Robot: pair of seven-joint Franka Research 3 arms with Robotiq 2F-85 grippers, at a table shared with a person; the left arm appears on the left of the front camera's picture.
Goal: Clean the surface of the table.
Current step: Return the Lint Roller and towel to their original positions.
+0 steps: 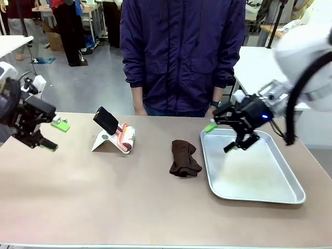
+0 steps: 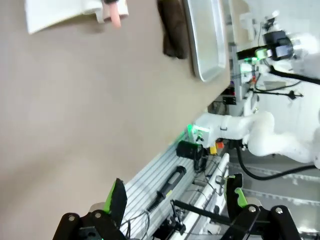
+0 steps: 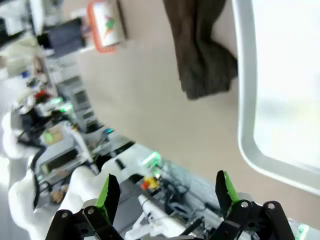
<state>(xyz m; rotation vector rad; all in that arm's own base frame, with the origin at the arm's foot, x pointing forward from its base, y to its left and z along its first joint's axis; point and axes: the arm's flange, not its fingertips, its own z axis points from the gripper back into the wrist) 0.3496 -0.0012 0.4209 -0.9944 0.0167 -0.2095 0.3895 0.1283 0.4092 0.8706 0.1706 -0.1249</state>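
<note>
Smooth and flat, the wide taupe-brown table (image 1: 104, 192) runs across the whole front, with a person in a dark purple jacket (image 1: 181, 52) standing at its far side. A shiny steel tray (image 1: 290, 196) with a raised rim lies on the right. Just left of it sits a soft, crumpled dark brown cloth (image 1: 184, 158). Farther left, a brush with a black head (image 1: 106, 120) leans on a white folded stand (image 1: 104, 141), next to a small colourful pouch (image 1: 126, 137). The left gripper (image 1: 52, 134) hangs open over the left edge. The right gripper (image 1: 220, 137) hangs open over the tray.

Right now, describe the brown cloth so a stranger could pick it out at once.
Start from the table and find the shiny steel tray on its right half. Just left of the tray lies the brown cloth, crumpled: the one soft, dark thing there, unlike the white stand farther left.
</note>
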